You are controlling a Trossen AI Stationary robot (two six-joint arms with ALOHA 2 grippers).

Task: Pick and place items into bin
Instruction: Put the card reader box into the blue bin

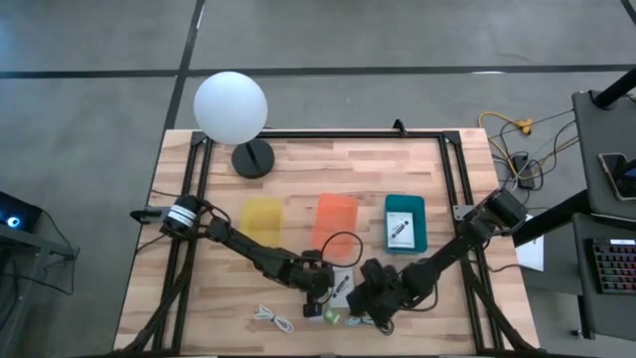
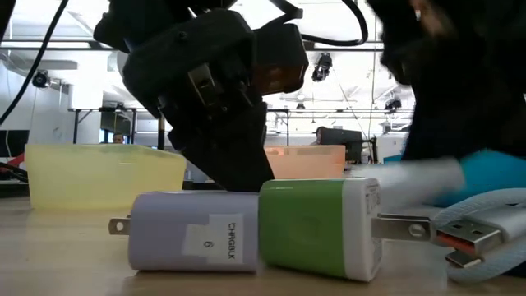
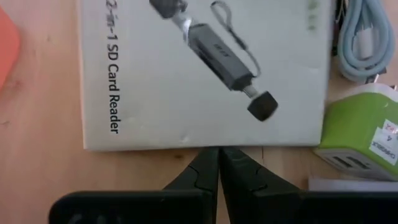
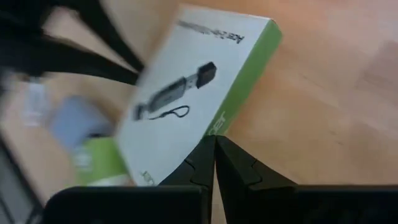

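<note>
A white card box (image 1: 342, 288) printed "SD Card Reader", with a dark stick shape and a green side, is tilted, one side off the table, between my two grippers. My left gripper (image 1: 320, 286) (image 3: 217, 154) is shut, with its tips at one long edge of the box (image 3: 205, 74). My right gripper (image 1: 366, 294) (image 4: 214, 144) is shut at the box's green side (image 4: 186, 93). A green cube (image 2: 320, 226) (image 3: 364, 134) and a grey cube (image 2: 193, 232) lie side by side near the table's near edge. A second card lies in the teal bin (image 1: 404, 204). My left gripper's shut fingertips (image 3: 208, 163) stand level at the box's long edge (image 3: 205, 147); I cannot tell whether they touch it. My right gripper's shut fingertips (image 4: 227, 152) stand at the lower end of the box's green side (image 4: 219, 124); I cannot tell whether they touch it.
Yellow bin (image 1: 263, 217), orange bin (image 1: 336, 221) and the teal bin stand in a row mid-table. A white coiled cable (image 1: 273, 318) lies near the near edge, and a grey cable (image 3: 367, 37) (image 2: 481, 234) lies by the cubes. A white globe lamp (image 1: 231, 107) stands at the far left.
</note>
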